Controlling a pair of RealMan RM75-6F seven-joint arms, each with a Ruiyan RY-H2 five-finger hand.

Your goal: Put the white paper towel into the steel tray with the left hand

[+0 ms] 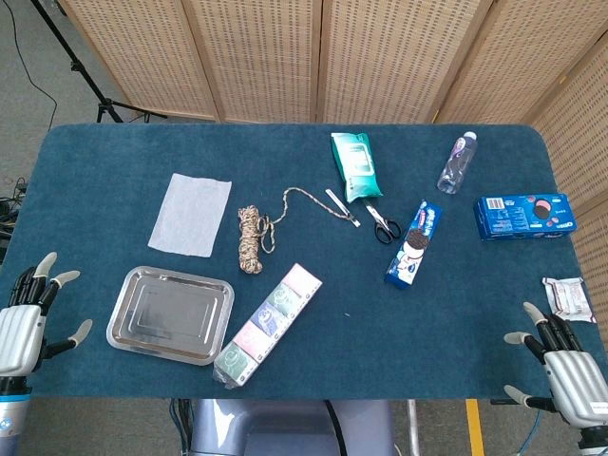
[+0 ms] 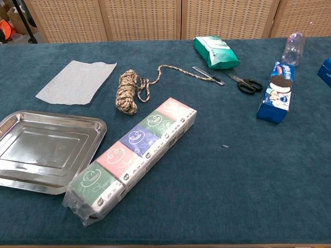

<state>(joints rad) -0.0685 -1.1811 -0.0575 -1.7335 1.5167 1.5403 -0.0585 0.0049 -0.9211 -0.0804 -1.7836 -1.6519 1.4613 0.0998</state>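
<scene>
The white paper towel (image 1: 190,214) (image 2: 77,81) lies flat on the blue tablecloth, left of centre. Below it sits the empty steel tray (image 1: 172,314) (image 2: 43,152). My left hand (image 1: 28,318) hovers at the table's front left edge, left of the tray, fingers spread and holding nothing. At the front right corner my right hand (image 1: 565,361) is likewise open and empty. Neither hand shows in the chest view.
A coiled rope (image 1: 253,238) lies right of the towel. A wrapped tissue multipack (image 1: 269,321) rests against the tray's right side. Further right are a green wipes pack (image 1: 355,165), scissors (image 1: 382,224), cookie packs (image 1: 414,243), a blue box (image 1: 524,216), a bottle (image 1: 458,161) and a small packet (image 1: 568,295).
</scene>
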